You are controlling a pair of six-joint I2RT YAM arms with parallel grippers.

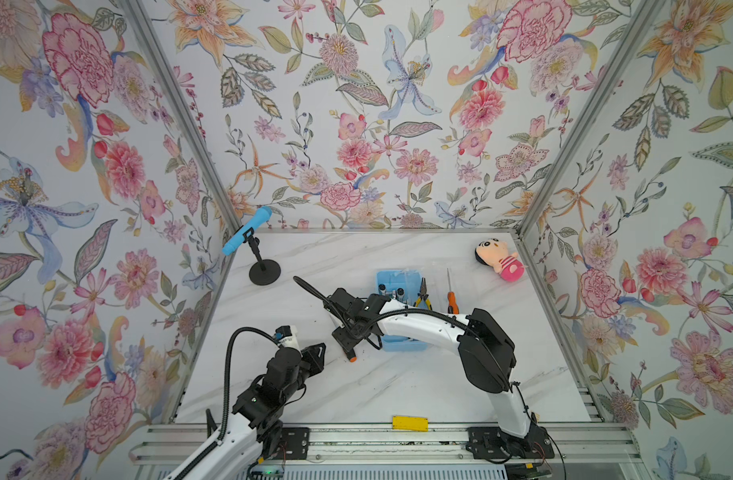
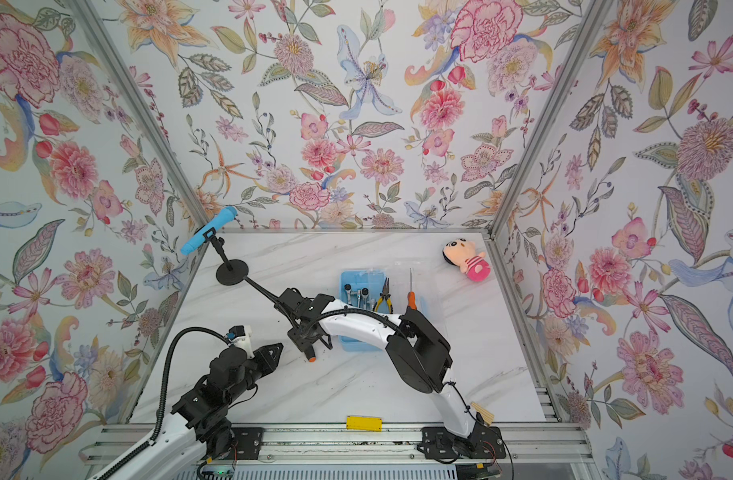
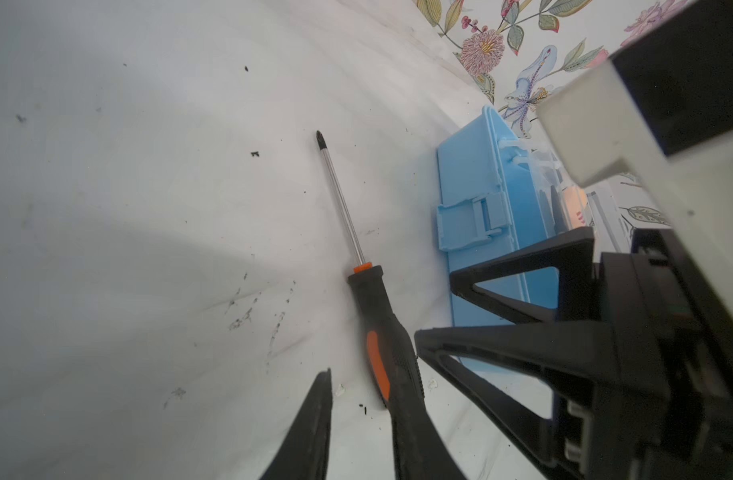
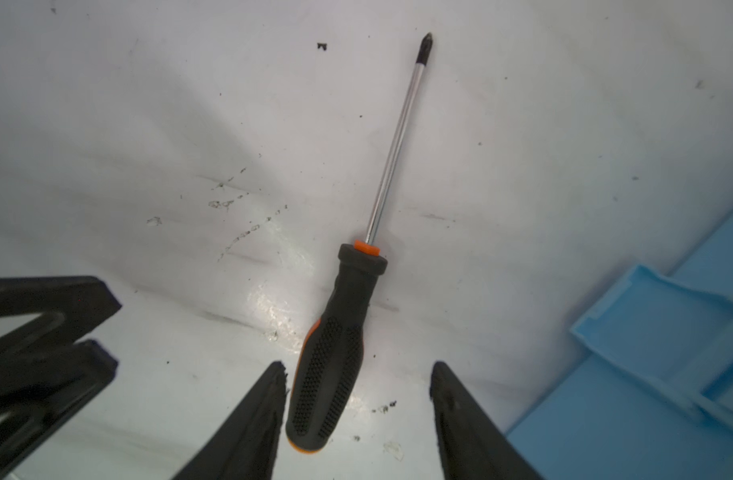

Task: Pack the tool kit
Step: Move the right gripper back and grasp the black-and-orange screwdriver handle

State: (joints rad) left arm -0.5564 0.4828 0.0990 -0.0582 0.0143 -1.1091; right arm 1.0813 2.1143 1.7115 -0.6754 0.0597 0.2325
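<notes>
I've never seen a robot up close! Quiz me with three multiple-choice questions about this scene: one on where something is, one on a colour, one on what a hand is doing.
1. Where is the screwdriver nearest the right hand? A) flat on the table beside the blue box B) inside that box C) propped upright
2. What colour is the toy microphone? A) red B) blue C) green
3. The right hand is: A) clamped on the box B) shut, empty C) open, fingers above the screwdriver's handle
Answers: 1 A, it lies on the marble by the box's wall; 2 B, its body is blue; 3 C, the handle sits below spread fingers.
</notes>
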